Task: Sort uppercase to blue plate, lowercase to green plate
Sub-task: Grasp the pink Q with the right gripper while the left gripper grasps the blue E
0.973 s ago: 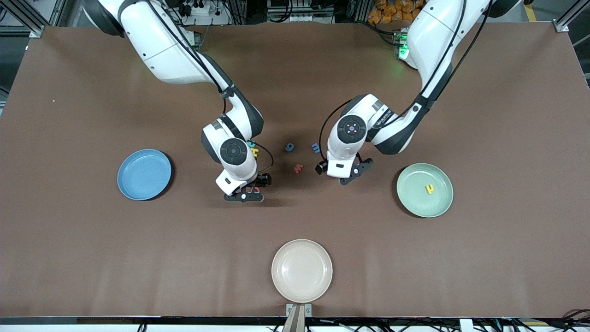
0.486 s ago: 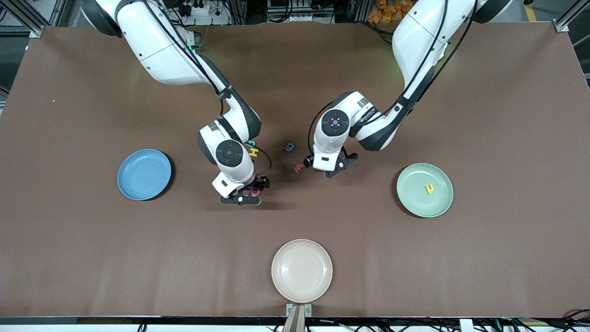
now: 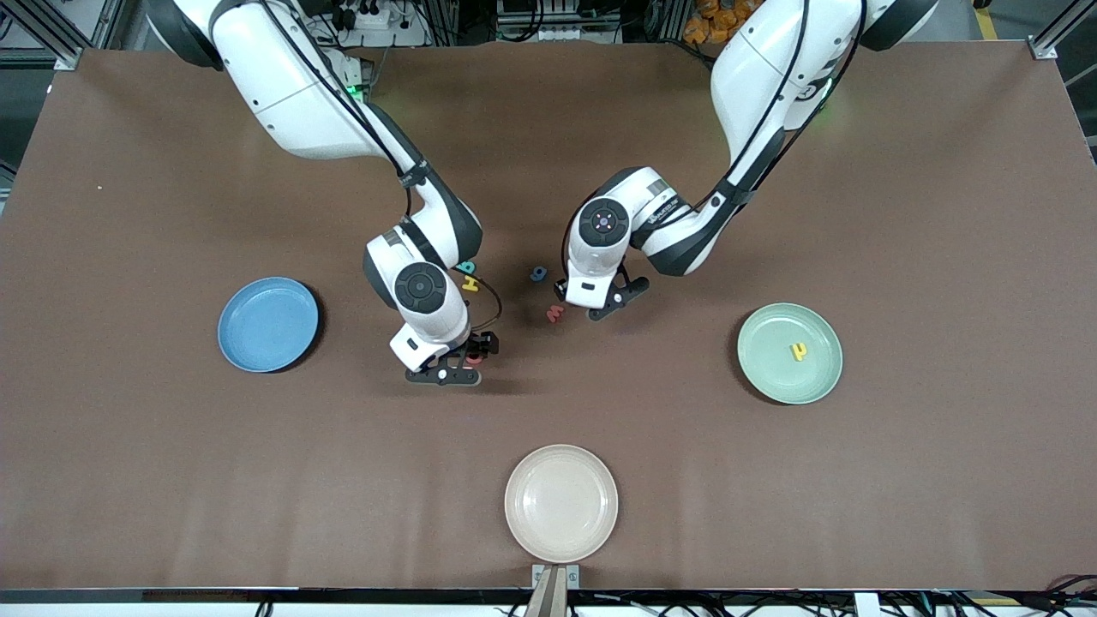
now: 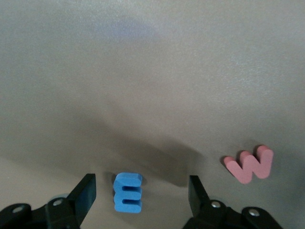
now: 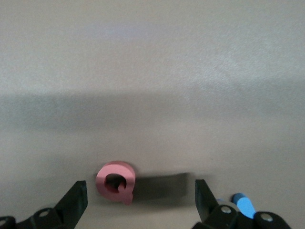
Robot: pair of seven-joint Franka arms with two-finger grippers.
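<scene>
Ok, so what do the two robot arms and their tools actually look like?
Both arms have glossy white rounded shells with dark grey joint sections and a round dark cap at the wrist. Thin black cables run along each arm. The left tool and right tool are black, with two flat fingers fastened by silver screws. A green light glows near each base.

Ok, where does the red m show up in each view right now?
Front view: the red m lies on the table beside the left gripper, toward the right arm's end.
Left wrist view: the red m lies just outside the open fingers; the blue m sits between them.
Right wrist view: not in it; the red letter there is the round Q.
Shared landmark: the left gripper.
</scene>
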